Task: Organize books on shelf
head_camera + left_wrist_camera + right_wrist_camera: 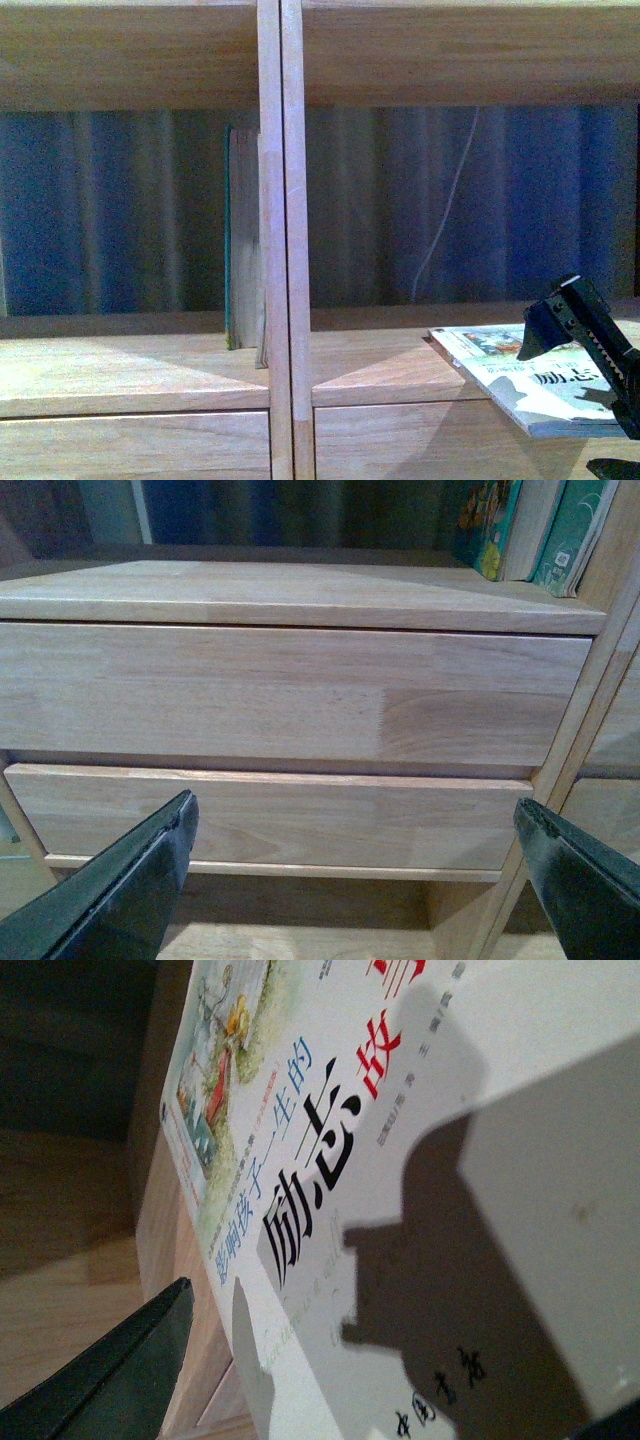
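Note:
The pale wood shelf (pixel 280 200) fills the front view. A green-covered book (pixel 243 240) stands upright just left of its double centre post. The thin paperback (pixel 530 385) lies flat on the right shelf board and overhangs the front edge. My right gripper (pixel 580 395) is open, with one finger above the paperback's overhanging part and one below. In the right wrist view the pale cover with black characters (pixel 400 1160) lies between the open jaws of that gripper (pixel 370 1390). My left gripper (pixel 355 880) is open and empty, facing the drawer fronts (pixel 300 695). It is out of the front view.
Upright books (pixel 560 530) stand at the post end of the left shelf board. The upper shelf board (pixel 450 60) runs overhead. A dark blue curtain and a white cord (pixel 445 220) show through the open back.

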Robot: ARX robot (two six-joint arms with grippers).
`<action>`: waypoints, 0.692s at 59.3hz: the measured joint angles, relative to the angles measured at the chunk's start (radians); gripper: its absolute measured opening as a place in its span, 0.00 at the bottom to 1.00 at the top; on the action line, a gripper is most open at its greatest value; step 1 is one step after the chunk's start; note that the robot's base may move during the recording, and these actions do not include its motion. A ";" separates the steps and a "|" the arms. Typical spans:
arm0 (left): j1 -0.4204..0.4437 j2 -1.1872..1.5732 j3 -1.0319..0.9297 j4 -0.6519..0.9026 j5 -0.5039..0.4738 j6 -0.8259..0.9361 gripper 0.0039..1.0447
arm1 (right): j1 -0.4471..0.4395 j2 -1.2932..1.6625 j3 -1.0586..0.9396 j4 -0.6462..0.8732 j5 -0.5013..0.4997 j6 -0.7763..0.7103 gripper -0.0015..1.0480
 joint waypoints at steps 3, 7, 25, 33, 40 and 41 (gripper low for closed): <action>0.000 0.000 0.000 0.000 0.000 0.000 0.93 | -0.003 0.008 0.006 0.002 0.003 0.000 0.88; 0.000 0.000 0.000 0.000 0.000 0.000 0.93 | -0.007 0.012 0.011 0.013 0.003 0.000 0.79; 0.000 0.000 0.000 0.000 0.000 0.000 0.93 | -0.016 0.016 0.013 0.052 -0.004 -0.012 0.34; 0.000 0.000 0.000 0.000 0.000 0.000 0.93 | -0.016 0.010 0.013 0.058 -0.005 -0.020 0.15; 0.000 0.000 0.000 0.000 0.000 0.000 0.93 | -0.022 -0.014 0.006 0.066 -0.013 -0.040 0.07; 0.000 0.000 0.000 0.000 0.000 0.000 0.93 | -0.023 -0.017 0.004 0.067 -0.014 -0.042 0.07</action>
